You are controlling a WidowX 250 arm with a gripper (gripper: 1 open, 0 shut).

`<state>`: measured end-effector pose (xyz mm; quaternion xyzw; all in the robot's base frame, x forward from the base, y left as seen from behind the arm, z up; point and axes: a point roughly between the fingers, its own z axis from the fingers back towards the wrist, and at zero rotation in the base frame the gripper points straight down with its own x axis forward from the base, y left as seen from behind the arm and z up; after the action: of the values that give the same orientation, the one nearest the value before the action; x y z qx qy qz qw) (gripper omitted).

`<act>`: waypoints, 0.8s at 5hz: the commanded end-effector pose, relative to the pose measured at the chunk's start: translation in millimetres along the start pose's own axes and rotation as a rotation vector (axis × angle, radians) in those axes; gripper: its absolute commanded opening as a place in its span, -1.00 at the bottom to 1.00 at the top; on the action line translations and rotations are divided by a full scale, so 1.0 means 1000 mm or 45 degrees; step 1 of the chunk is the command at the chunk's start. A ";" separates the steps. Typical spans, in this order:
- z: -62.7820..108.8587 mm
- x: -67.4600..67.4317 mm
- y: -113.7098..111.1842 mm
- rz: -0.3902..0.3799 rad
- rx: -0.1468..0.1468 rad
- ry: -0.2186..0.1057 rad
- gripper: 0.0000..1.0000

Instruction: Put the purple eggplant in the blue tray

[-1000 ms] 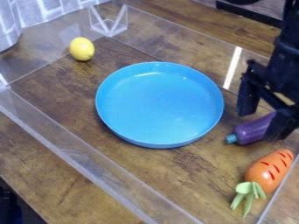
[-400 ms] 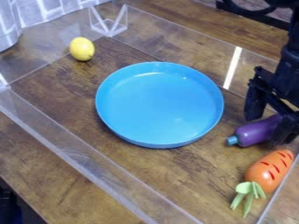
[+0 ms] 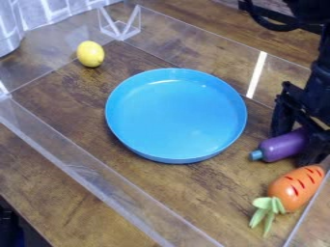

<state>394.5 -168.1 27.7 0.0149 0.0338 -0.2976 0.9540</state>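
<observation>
Since the earlier frame the gripper (image 3: 300, 130) has been sinking and sliding toward the right edge, now standing over the eggplant (image 3: 287, 146).

Camera view, the only one: the pincer is hanging spread wide, pointing down, fingers straddling the eggplant's far end; nothing is being pinched. The eggplant is lying on the table just right of the tray (image 3: 177, 113), apart from its rim.

Risk: the glossy, rounded eggplant may be squirting out sideways as the fingers close, or rolling against the carrot (image 3: 292, 191) just beside it.

Count: one eggplant, one tray, one carrot, one lemon (image 3: 89, 53).
</observation>
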 end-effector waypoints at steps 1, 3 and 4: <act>0.022 0.008 0.007 0.015 0.011 -0.079 -1.00; 0.024 0.010 0.006 -0.012 0.017 -0.056 -1.00; 0.025 0.011 0.006 -0.026 0.021 -0.043 -1.00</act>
<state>400.4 -169.6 29.1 0.0189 0.0459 -0.3085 0.9499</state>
